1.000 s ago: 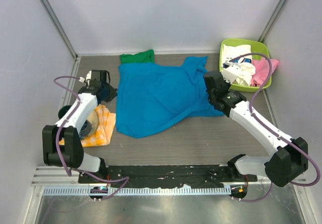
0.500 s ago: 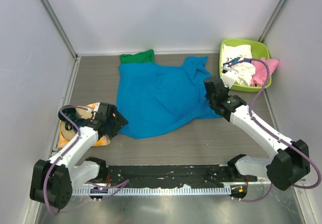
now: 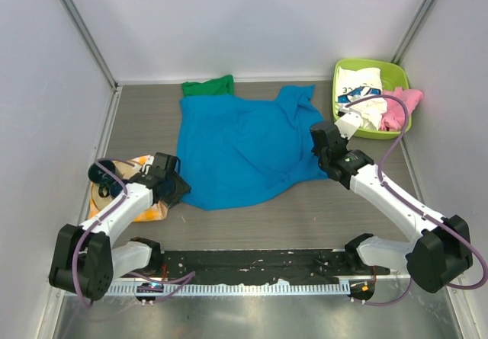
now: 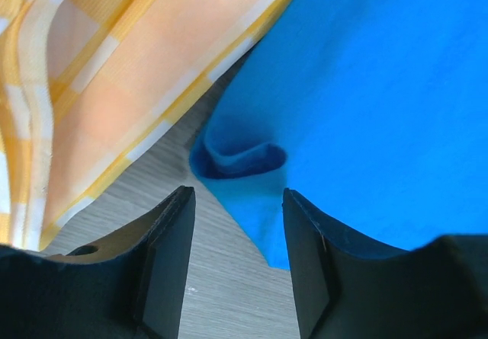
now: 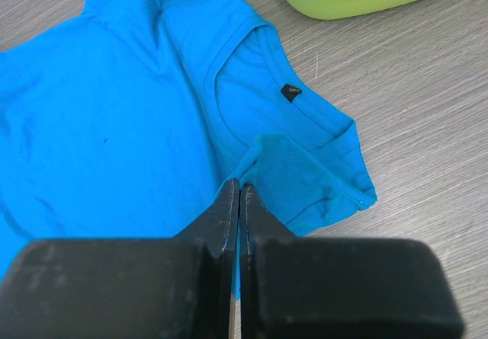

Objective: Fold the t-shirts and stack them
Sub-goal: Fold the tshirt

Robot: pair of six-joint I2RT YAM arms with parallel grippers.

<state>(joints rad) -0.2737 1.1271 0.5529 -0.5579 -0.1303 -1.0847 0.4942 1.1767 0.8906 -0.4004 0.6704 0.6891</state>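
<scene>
**Blue t-shirt** [image 3: 236, 145]: lying rumpled and unfolded across the middle of the table [image 3: 305, 209], collar end toward the right edge and hem toward the left. Overlapping the green t-shirt [image 3: 207, 87] at the far edge.

**Left gripper** [image 4: 235, 196]: hovering low at the shirt's near-left corner. Jaws standing apart, framing a curled tuck of hem [image 4: 240, 156] without clamping it. Sitting just beside the checked cloth [image 4: 114, 72].

**Right gripper** [image 5: 239, 190]: clenched, apparently pinching a raised ridge of blue fabric near the collar label [image 5: 290, 91].

**Basket** [image 3: 336, 95]: sitting in the far right corner, holding white t-shirts [image 3: 358, 80] and a pink t-shirt [image 3: 398, 109].

**Step in hand (judged):** taking hold of the hem corner, for drawing the blue shirt flat ahead of folding.

**Handling notes:**
- Sliding the open jaws forward over the curled hem, taking both layers deep between the pads rather than nipping the edge.
- Steering clear of the checked cloth while closing.
- Pulling toward the near-left corner against the right-hand pinch, gently and evenly, smoothing out the diagonal wrinkles.
- Keeping the lift low, avoiding dragging the green shirt along.

**Risk (judged):** soft cotton slipping out of a shallow grip, or bunching instead of spreading.
</scene>
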